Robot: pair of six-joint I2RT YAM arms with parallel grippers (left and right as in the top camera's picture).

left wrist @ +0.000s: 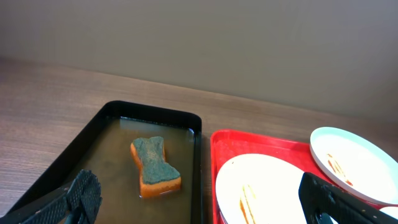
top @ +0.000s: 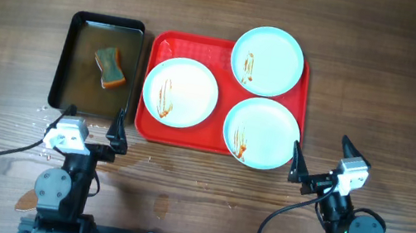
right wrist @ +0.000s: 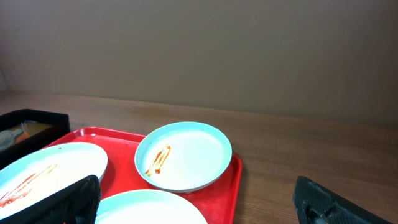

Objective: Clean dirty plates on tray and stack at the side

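Overhead shows nothing done yet: all three plates [top: 180,89] lie sauce-streaked on the tray [top: 188,137], the sponge [top: 110,67] sits in the black pan [top: 60,68], and left claw [top: 92,121] and right claw [top: 322,154] both hang released, holding nothing.

Red tray [top: 202,46]; pale-blue plates [top: 189,87], reddish-brown streaks [top: 165,97]; black pan [top: 60,60]; green-orange sponge [top: 110,68]

Dark brown wood-grain surface [top: 226,2] with the grain running lengthwise. Beyond the surface's far edge stands a plain beige wall [left wrist: 199,37], evenly and softly lit.
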